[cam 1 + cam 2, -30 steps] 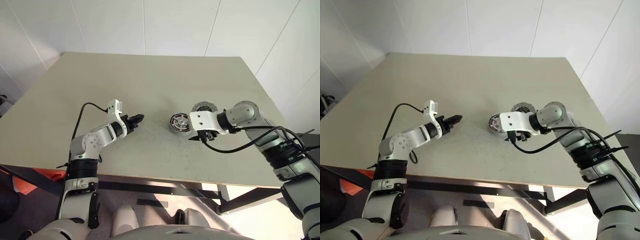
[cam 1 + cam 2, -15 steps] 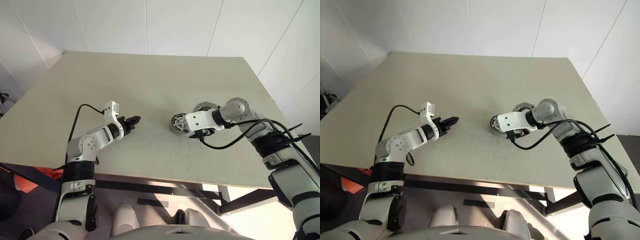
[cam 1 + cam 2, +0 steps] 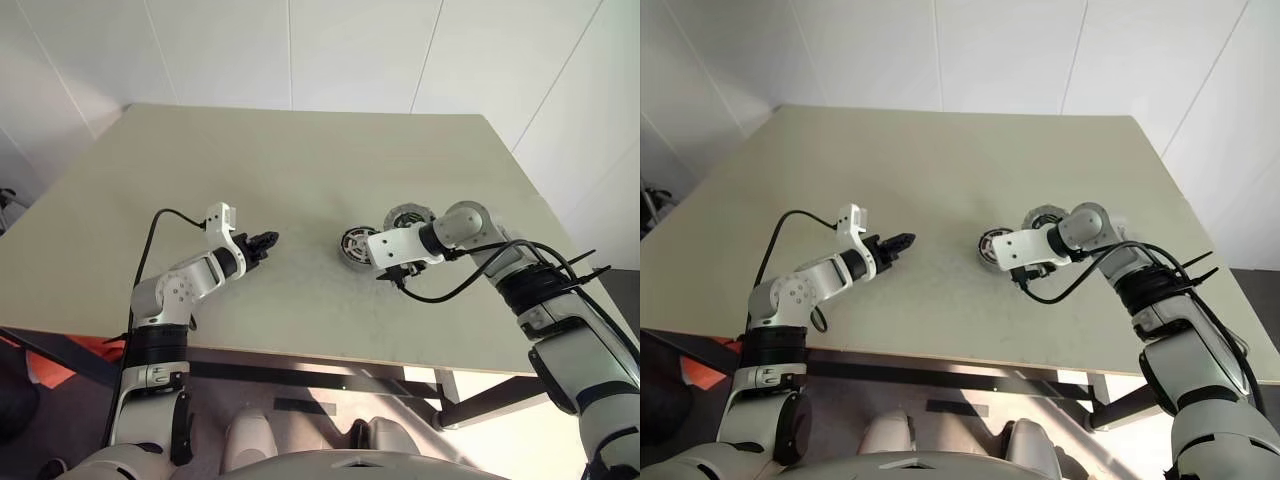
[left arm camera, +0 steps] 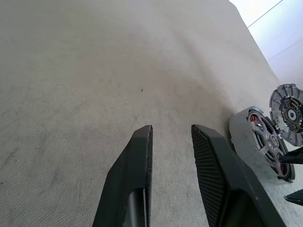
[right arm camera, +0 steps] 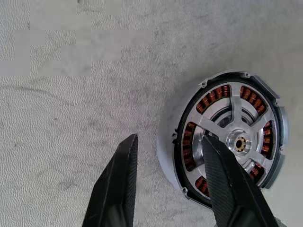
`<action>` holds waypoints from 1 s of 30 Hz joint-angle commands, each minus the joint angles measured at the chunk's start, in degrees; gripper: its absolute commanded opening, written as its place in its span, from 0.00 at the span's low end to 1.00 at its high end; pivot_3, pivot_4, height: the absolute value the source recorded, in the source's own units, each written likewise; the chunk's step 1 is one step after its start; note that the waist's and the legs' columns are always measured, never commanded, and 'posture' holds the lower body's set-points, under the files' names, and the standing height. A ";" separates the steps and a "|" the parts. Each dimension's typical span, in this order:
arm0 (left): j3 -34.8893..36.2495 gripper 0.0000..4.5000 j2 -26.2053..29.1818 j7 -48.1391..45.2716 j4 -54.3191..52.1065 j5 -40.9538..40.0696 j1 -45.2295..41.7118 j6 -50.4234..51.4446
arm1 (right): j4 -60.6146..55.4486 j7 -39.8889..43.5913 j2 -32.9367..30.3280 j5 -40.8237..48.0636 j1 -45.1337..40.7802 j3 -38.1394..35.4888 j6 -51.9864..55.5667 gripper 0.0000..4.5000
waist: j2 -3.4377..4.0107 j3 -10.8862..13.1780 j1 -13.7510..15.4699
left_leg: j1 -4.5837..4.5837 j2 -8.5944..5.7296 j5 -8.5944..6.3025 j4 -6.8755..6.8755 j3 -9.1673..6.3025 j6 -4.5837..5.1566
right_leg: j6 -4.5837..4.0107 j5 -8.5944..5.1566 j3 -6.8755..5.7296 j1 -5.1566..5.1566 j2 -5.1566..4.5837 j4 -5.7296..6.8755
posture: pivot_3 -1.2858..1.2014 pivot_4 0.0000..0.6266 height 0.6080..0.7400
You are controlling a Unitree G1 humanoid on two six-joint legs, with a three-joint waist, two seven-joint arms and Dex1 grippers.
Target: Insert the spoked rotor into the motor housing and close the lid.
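The right gripper [image 5: 165, 142] straddles the motor housing's [image 5: 166, 142] rim, fingers apart, one finger over the spoked rotor [image 5: 236, 139] seated inside (copper windings visible). The lid [image 3: 408, 217] lies just beyond it. The left gripper [image 4: 171, 135], slightly parted and empty, hovers well apart.

Silver-grey jointed arms with white wrist blocks; a looping black cable trails each; each pincer [image 3: 268, 239] has black ribbed fingers [image 4: 212, 165].

The left arm reaches in from the table's near edge toward its middle, its left gripper [image 3: 268, 240] pointing nearly level just above the surface, fingers slightly parted and holding nothing. The right arm bends in from the right edge, wrist turned down; the right gripper [image 5: 168, 182] hangs with fingers apart.
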 commanded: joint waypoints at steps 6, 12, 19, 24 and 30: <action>0.82 0.31 0.47 0.16 -1.11 -0.36 -1.07 -1.09 | 4.59 -1.63 1.07 -1.99 -1.34 0.89 -2.79 0.18 | -0.11 -0.07 -0.31 | 0.28 0.02 0.01 0.05 0.01 -0.03 | -0.04 0.02 0.04 0.22 0.01 0.08 | 0.52 0.00 1.00; 0.97 0.31 0.57 0.24 -1.09 -0.26 -1.08 -1.20 | 5.12 -2.17 1.05 -1.94 -1.27 0.68 -3.23 0.00 | -0.15 -0.08 -0.67 | 0.33 0.03 0.05 0.07 0.00 -0.08 | -0.11 0.06 0.03 0.20 0.01 0.20 | 0.52 0.00 1.00; 0.75 0.31 0.14 0.44 -1.32 -0.15 -0.70 -1.33 | 2.94 -2.98 1.40 -0.18 -0.77 -0.91 -1.88 0.00 | -0.15 -0.08 -1.22 | 0.31 0.03 0.06 0.08 0.00 -0.08 | -0.13 0.08 0.02 0.19 0.01 0.20 | 0.52 0.00 1.00; 0.66 0.31 -0.31 0.78 -1.65 -0.21 -0.07 -1.39 | -2.86 -1.27 2.92 5.79 -0.46 -4.64 6.59 0.00 | -0.14 -0.07 -1.43 | 0.19 0.03 0.06 0.07 0.00 -0.08 | -0.14 0.08 0.03 0.03 0.01 0.20 | 0.52 0.00 1.00; 0.42 0.31 -1.14 1.29 -2.35 -0.24 1.20 -1.60 | -14.62 2.67 4.26 12.51 0.12 -7.39 23.82 0.00 | -0.07 -0.02 -1.37 | -0.24 0.08 0.08 -0.02 0.00 -0.06 | -0.15 0.09 0.00 -0.46 0.08 0.18 | 0.52 0.00 1.00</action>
